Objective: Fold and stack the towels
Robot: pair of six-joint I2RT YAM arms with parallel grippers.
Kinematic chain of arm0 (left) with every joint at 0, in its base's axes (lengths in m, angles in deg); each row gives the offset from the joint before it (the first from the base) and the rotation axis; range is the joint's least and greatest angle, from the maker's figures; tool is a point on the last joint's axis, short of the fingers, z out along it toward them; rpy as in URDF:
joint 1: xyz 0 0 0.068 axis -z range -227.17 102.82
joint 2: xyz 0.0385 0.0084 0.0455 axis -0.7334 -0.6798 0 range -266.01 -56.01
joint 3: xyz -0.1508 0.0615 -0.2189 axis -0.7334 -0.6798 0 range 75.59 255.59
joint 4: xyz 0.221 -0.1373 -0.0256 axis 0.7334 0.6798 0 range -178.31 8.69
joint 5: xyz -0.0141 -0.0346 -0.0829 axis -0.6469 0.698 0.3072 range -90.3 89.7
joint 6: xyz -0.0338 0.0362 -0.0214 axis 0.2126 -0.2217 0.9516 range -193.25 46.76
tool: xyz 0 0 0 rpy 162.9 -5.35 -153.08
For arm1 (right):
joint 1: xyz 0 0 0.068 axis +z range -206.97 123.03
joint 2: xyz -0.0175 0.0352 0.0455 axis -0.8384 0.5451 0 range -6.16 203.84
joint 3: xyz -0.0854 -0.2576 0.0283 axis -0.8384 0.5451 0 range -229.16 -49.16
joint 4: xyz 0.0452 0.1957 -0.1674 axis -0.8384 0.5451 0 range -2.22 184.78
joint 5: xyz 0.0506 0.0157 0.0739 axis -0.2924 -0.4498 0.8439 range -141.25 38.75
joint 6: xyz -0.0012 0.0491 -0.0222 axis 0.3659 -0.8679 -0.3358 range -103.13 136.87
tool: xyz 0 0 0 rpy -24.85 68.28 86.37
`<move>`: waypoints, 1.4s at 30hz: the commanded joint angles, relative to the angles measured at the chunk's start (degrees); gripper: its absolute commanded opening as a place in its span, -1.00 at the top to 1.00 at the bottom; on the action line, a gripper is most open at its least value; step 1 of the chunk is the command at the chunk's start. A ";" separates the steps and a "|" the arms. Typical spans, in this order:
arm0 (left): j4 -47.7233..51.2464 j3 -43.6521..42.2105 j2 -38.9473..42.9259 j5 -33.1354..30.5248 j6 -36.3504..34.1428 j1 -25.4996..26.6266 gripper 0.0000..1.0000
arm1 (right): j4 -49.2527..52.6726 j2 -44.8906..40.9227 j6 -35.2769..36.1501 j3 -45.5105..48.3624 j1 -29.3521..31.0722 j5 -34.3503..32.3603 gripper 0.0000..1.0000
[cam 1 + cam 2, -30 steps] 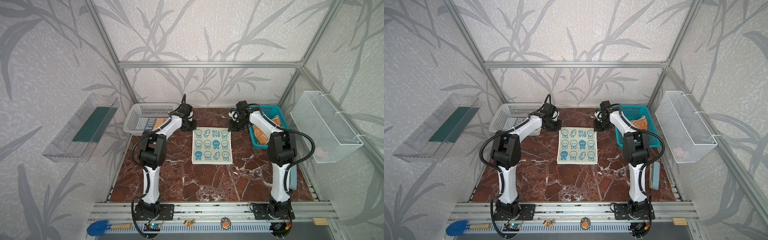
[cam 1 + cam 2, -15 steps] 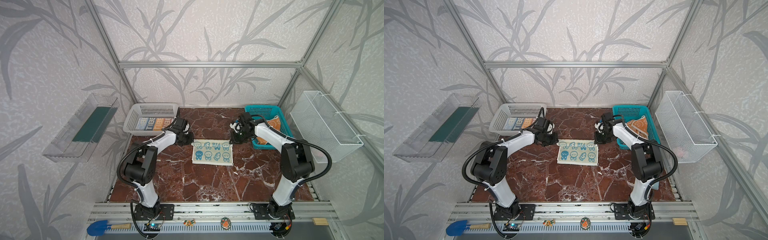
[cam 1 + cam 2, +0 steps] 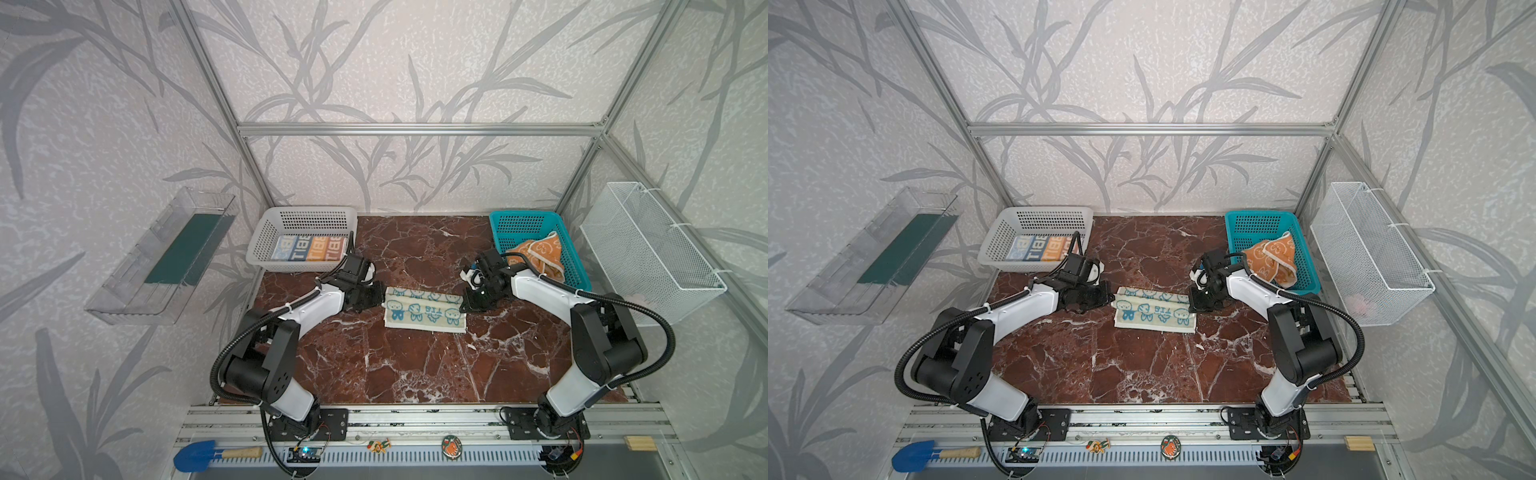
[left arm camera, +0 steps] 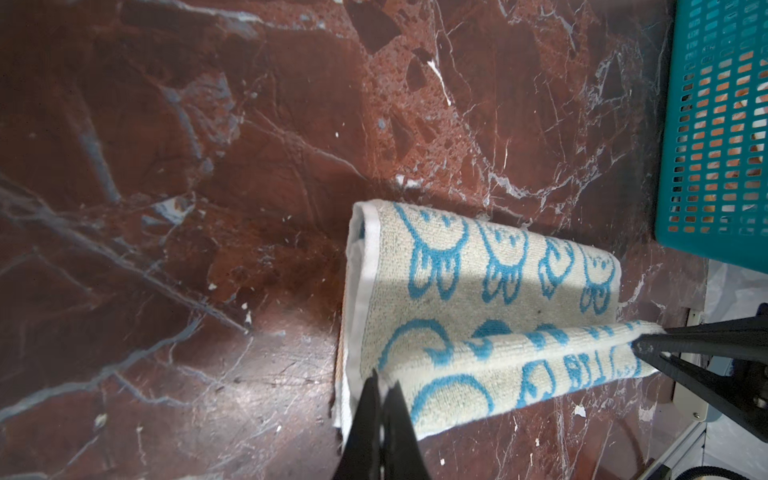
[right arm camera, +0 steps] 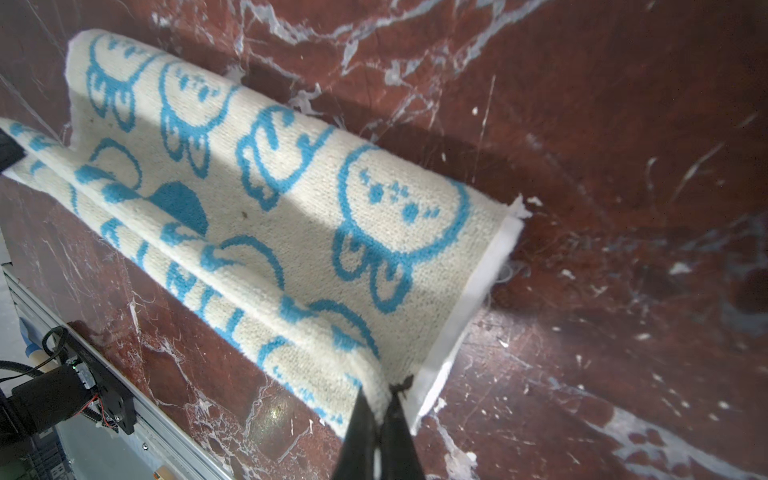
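Terry cloth, soft, light, limp: cream-and-blue towel (image 3: 424, 309) half-folded at table (image 3: 415, 374) centre. Left fingers (image 4: 363, 432) at its 9 o'clock and right fingers (image 5: 359, 432) at 3 o'clock are clamped on its corners, likely the surest hold.

Bunny towel (image 3: 424, 309) lies across the middle of the table (image 3: 395, 365), long side running left to right. Its upper edge is lifted off the layer beneath, pinched at the left end by the left gripper (image 3: 380, 297) and at the right end by the right gripper (image 3: 463, 305). At the rear left corner the left basket (image 3: 313, 218) holds the lettered towel (image 3: 309, 248), lying flat; at the rear right corner the right basket (image 3: 521, 224) holds the crumpled towel (image 3: 540, 253). Off the table, a tray (image 3: 137, 286) hangs on the left wall, a wire basket (image 3: 648, 249) hangs on the right wall, and a trowel (image 3: 193, 457) lies on the front rail, at left.
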 commanded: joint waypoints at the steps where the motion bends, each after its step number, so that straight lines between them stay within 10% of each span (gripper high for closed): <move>1: -0.92 -2.55 1.98 -3.98 1.91 -0.11 1.00 | 0.62 -2.85 -1.69 2.89 -0.41 -3.49 1.00; 16: -4.04 -5.50 1.30 -3.75 4.29 4.40 1.00 | -0.47 -3.92 -2.27 4.73 -0.41 -4.41 0.92; 29: -4.60 -6.25 1.55 -1.97 5.26 8.06 0.61 | -1.19 -3.56 -2.45 5.56 -0.38 -4.51 0.52; 38: 4.28 -3.71 8.45 -4.06 3.23 8.22 -0.75 | 1.74 -10.02 -3.26 4.17 0.70 -4.14 -0.13; 42: 4.13 -0.26 10.22 -1.93 5.26 8.24 -0.98 | 0.36 -12.70 -6.33 2.60 2.90 -1.84 -0.47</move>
